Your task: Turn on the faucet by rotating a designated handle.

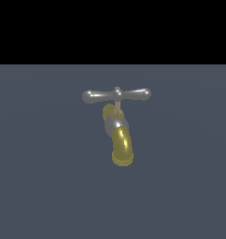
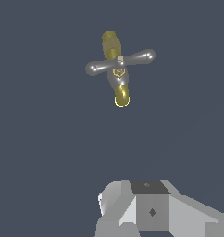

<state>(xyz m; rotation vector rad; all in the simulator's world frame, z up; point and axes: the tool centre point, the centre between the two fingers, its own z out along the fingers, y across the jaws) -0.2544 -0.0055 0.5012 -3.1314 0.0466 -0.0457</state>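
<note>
The faucet (image 1: 118,130) is standing alone on the flat grey floor (image 1: 35,186), near the middle of the exterior view. Its yellow spout (image 1: 122,148) is curving down and toward the camera, and the handle (image 1: 116,95) is sitting on top of a thin brass stem (image 1: 117,106). The bar is lying almost level across the spout, so both round ends are sticking out free on each side; this is probably giving room to push one end sideways.

In the exterior view the arm is not showing at all. In the wrist view, the gripper (image 2: 146,210) is appearing only as a grey block at the edge of the picture, and the fingers are not visible, so I cannot tell how far they are open. Nothing seems to be held.

The camera is looking down on the faucet from well apart, with the handle crossing the body. I judge the approach is not yet made and the turning is not begun.
</note>
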